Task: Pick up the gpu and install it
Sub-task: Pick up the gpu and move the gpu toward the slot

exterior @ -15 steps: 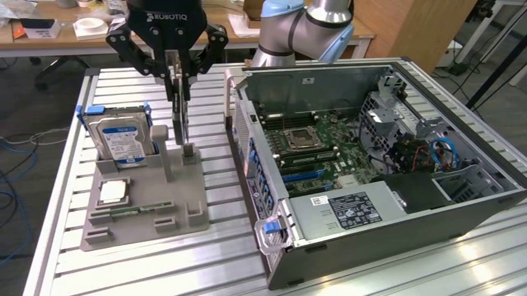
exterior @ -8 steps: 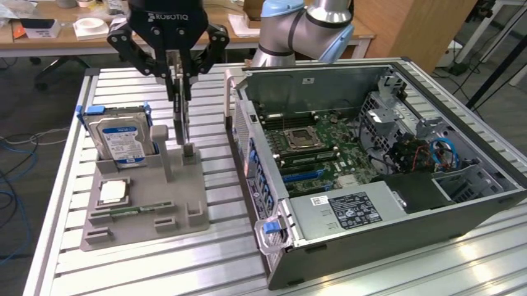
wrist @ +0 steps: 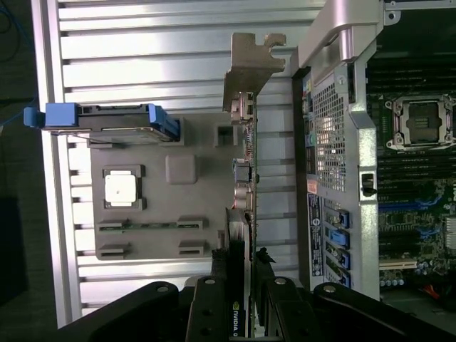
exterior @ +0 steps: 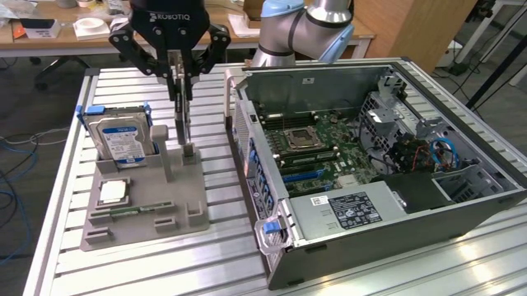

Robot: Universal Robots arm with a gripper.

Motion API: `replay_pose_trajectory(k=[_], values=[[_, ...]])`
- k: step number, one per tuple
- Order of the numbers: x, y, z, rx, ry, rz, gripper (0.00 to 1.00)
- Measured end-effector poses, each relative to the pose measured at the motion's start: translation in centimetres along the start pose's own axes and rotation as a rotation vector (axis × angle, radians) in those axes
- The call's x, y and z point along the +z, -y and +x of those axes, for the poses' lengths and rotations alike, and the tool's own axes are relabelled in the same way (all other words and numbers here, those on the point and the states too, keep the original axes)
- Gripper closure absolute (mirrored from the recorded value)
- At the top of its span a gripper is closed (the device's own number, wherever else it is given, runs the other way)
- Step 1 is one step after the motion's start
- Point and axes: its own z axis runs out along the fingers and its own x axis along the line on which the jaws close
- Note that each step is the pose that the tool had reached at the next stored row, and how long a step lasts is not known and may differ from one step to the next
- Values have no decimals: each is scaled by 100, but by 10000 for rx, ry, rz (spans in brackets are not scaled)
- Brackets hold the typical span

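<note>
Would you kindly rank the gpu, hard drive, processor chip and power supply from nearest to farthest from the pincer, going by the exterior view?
1. gpu: clamped in the pincer, standing on edge.
2. hard drive: upright in the grey tray, exterior view's left.
3. processor chip: flat on the tray, toward the camera.
4. power supply: inside the open case, exterior view's right.

gpu (wrist: 244,178): metal bracket; holder (wrist: 182,206): matt grey plastic; table (wrist: 142,71): shiny ribbed metal
</note>
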Motion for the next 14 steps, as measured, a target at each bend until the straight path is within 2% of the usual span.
replay_pose_trajectory(k=[14], values=[[1, -5, -72, 0, 1, -1, 74]])
